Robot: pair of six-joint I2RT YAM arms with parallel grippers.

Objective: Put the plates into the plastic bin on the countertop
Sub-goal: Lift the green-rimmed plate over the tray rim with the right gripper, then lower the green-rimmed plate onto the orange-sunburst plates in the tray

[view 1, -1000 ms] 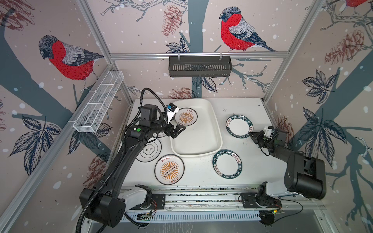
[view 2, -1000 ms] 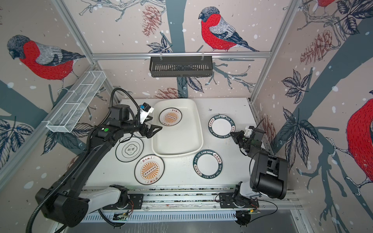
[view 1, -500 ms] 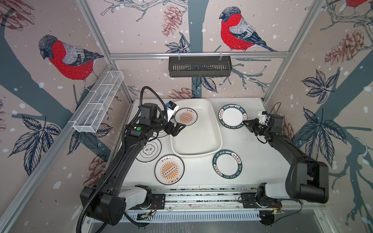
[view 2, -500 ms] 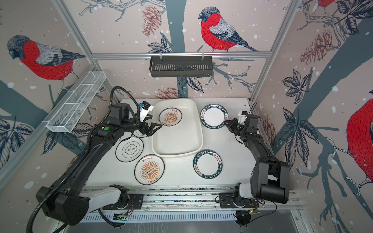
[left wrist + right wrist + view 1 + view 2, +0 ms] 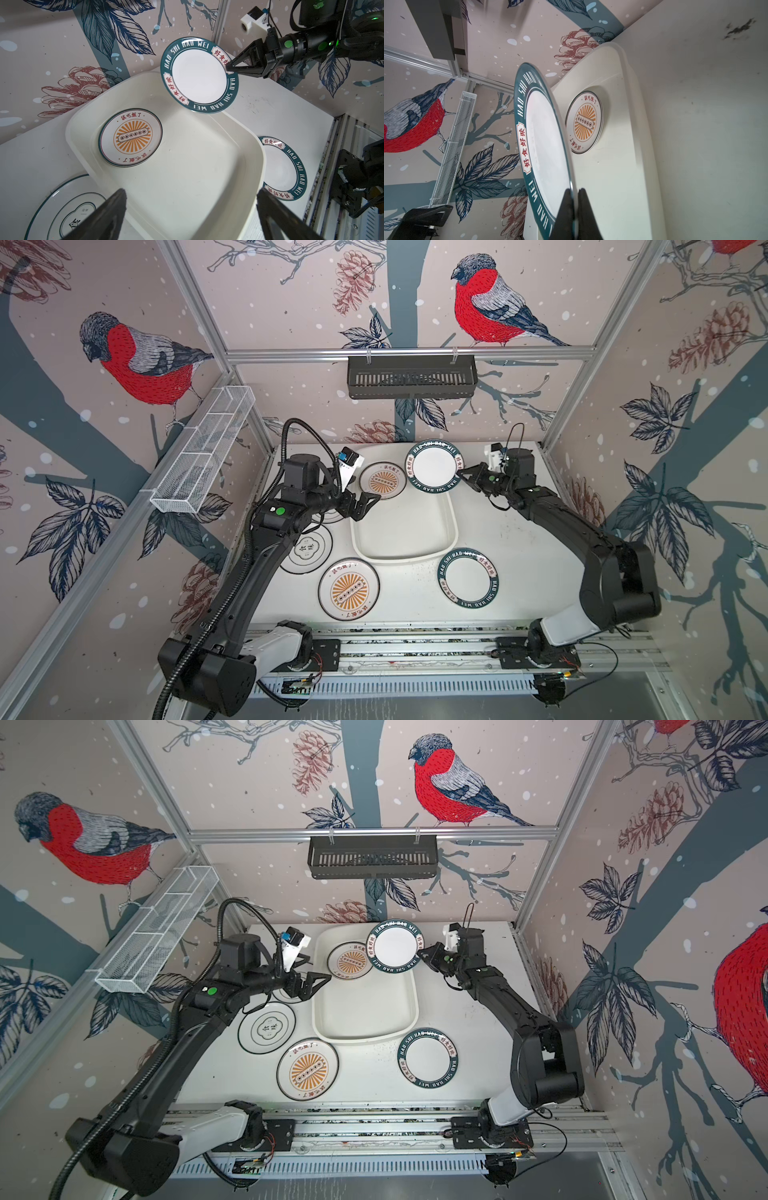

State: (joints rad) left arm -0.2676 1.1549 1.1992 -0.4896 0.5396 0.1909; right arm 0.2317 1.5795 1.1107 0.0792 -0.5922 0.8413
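Observation:
My right gripper (image 5: 463,477) (image 5: 576,193) is shut on the rim of a green-rimmed plate (image 5: 434,466) (image 5: 199,74), held tilted in the air over the far right corner of the plastic bin (image 5: 407,526) (image 5: 197,187). An orange-sunburst plate (image 5: 382,481) (image 5: 584,122) lies inside the bin at its far left. My left gripper (image 5: 372,504) (image 5: 191,193) hangs open and empty at the bin's left rim. On the countertop (image 5: 519,539) lie a sunburst plate (image 5: 349,590), a green-rimmed plate (image 5: 468,583) and a black-rimmed plate (image 5: 307,549). Another plate (image 5: 328,516) is mostly hidden under my left arm.
A black slatted basket (image 5: 411,377) hangs on the back wall. A white wire rack (image 5: 203,456) runs along the left wall. Aluminium rails (image 5: 415,651) with both arm bases edge the front of the countertop.
My right gripper has lifted the green-rimmed plate off the right of the countertop and carried it left and back, over the bin's corner. The left arm has barely moved.

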